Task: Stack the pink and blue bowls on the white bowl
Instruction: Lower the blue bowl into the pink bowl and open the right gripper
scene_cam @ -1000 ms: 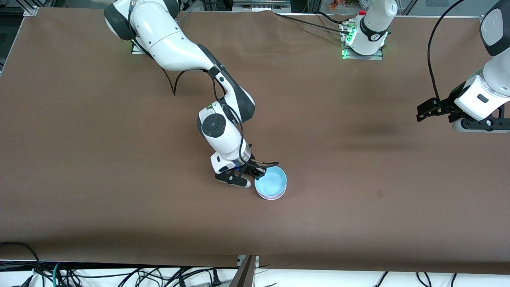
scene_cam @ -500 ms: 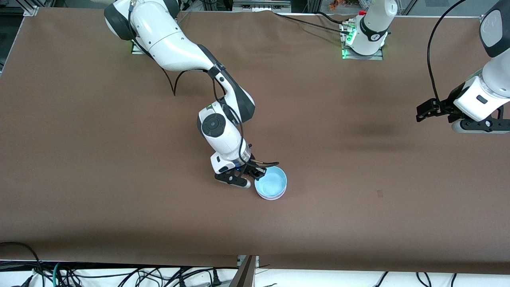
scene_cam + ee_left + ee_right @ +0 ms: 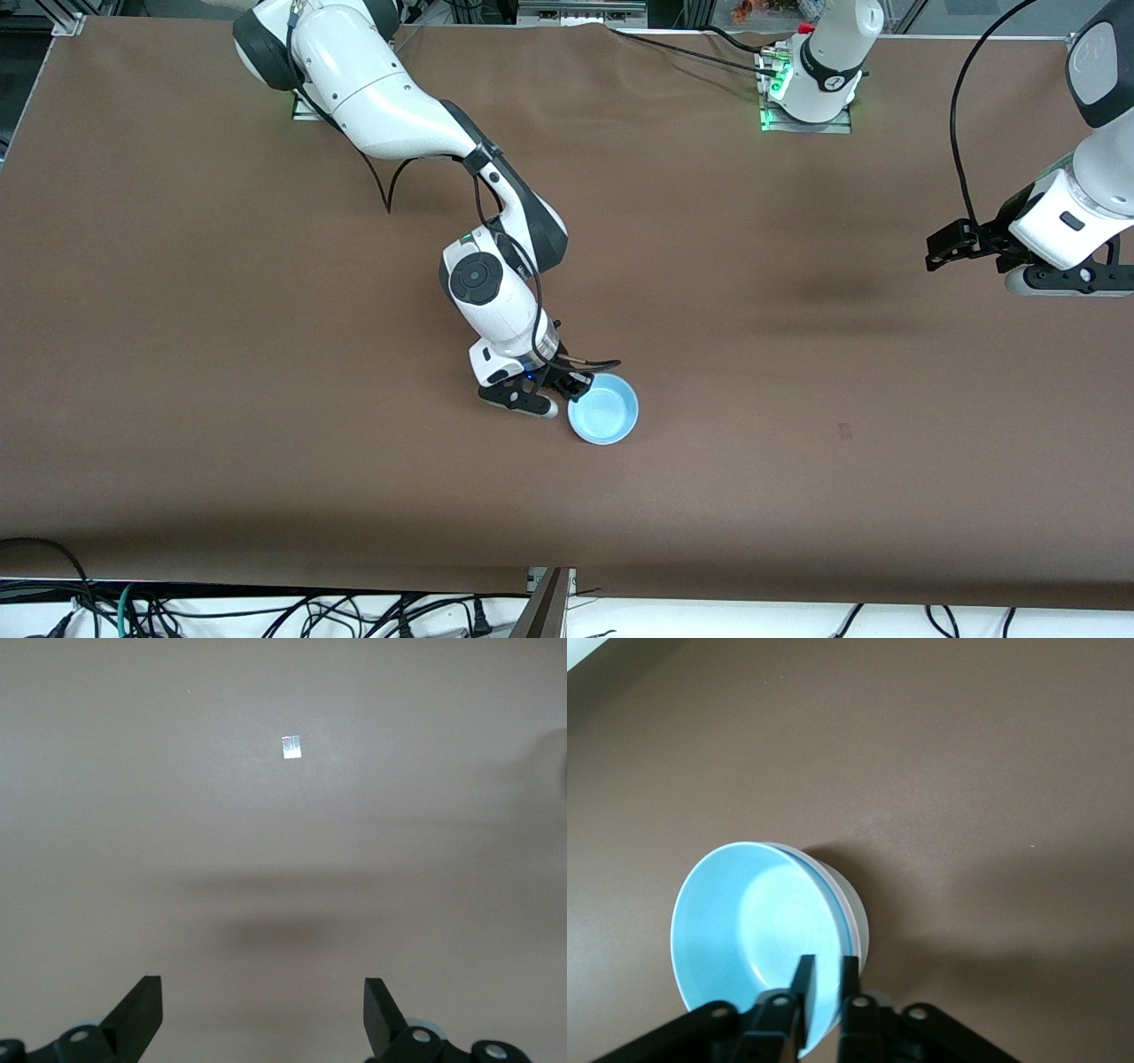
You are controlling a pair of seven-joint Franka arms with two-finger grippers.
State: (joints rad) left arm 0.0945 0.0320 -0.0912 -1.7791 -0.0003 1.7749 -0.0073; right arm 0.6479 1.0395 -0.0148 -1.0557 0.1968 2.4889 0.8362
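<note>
The blue bowl [image 3: 603, 419] sits nested on top of a stack near the middle of the table. In the right wrist view the blue bowl [image 3: 749, 926] rests inside a pale outer wall, the white bowl [image 3: 857, 920]. The pink bowl is hidden in the stack. My right gripper [image 3: 571, 390] is low at the stack's rim toward the right arm's end. Its fingers [image 3: 804, 979] stand slightly apart astride the blue rim, open [image 3: 828, 961]. My left gripper [image 3: 941, 251] waits, open [image 3: 263, 997], over bare table at the left arm's end.
A brown cloth covers the table [image 3: 266, 443]. A small pale tape mark [image 3: 844, 431] lies on it toward the left arm's end, and the same mark [image 3: 291, 746] shows in the left wrist view. Cables hang along the table's front edge [image 3: 266, 611].
The blue bowl has dropped lower into the stack, covering the pale rim that showed beneath it. The right gripper's fingers have parted slightly. The left arm has barely moved.
</note>
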